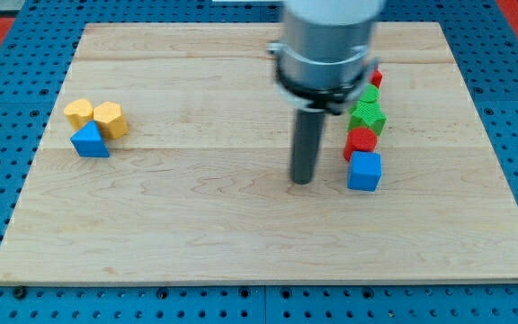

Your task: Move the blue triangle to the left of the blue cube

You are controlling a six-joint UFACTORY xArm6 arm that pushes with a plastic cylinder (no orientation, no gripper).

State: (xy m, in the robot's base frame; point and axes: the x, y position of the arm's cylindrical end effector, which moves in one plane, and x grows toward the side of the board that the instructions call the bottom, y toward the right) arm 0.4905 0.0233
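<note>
The blue triangle [90, 141] lies at the view's left on the wooden board [196, 225], touching two yellow blocks above it. The blue cube [364, 170] sits at the view's right, at the bottom of a column of blocks. My tip [302, 180] rests on the board just left of the blue cube, with a gap between them. It is far to the right of the blue triangle.
Two yellow blocks [79, 112] [110, 119] sit side by side above the blue triangle. Above the blue cube stand a red block [361, 140], a green star-like block [367, 116], another green block [369, 94] and a red block [377, 77], partly hidden by the arm.
</note>
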